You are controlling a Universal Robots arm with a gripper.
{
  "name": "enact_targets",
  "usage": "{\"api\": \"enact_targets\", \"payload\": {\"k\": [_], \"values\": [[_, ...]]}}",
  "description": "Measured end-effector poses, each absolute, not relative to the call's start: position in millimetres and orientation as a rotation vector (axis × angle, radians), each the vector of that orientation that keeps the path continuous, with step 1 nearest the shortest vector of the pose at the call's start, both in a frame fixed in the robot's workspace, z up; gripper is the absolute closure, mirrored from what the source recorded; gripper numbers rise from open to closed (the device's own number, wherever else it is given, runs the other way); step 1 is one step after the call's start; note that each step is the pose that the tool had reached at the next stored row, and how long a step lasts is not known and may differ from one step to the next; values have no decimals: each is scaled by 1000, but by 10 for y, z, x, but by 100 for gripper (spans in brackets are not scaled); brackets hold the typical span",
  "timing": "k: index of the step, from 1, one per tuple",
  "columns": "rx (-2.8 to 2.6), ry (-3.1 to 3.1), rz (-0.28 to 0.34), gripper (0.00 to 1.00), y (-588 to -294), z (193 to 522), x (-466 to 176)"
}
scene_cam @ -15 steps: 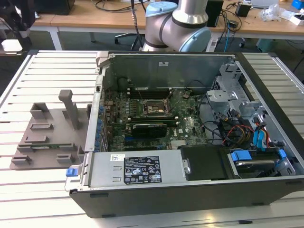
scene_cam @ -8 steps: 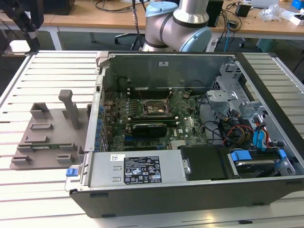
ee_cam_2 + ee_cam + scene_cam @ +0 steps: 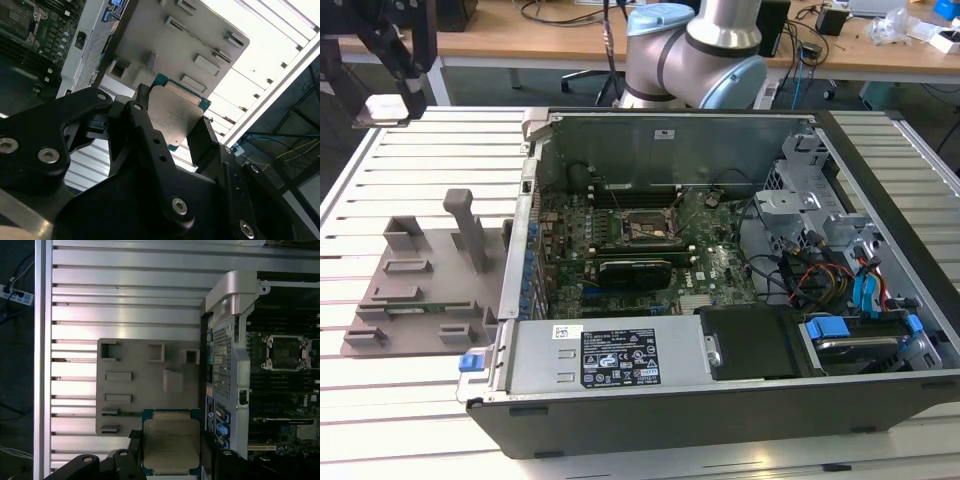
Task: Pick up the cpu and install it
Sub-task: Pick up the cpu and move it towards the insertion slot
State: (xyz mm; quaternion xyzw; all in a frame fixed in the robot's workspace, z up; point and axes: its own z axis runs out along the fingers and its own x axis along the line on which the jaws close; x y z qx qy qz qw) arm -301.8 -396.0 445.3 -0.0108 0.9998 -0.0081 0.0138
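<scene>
The gripper (image 3: 171,441) is holding the cpu (image 3: 171,450) — its jaws are clamped on two opposite edges, and the silvery top is facing the first wrist view. In the exterior view it is hanging at the upper left over the table (image 3: 450,135) — the tray (image 3: 420,285) is lying at mid-left, beside the open case (image 3: 720,400).

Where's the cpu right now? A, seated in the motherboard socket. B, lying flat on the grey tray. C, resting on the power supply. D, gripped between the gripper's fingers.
D: in the first wrist view the gripper clamps the cpu by its edges, lifted clear of the grey tray.
</scene>
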Motion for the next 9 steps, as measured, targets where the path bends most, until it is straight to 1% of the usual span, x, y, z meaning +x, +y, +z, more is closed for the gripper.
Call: {"api": "enact_targets", "payload": {"k": [9], "values": [[-34,3114,-25,45,-3960,4276,-2862]]}}
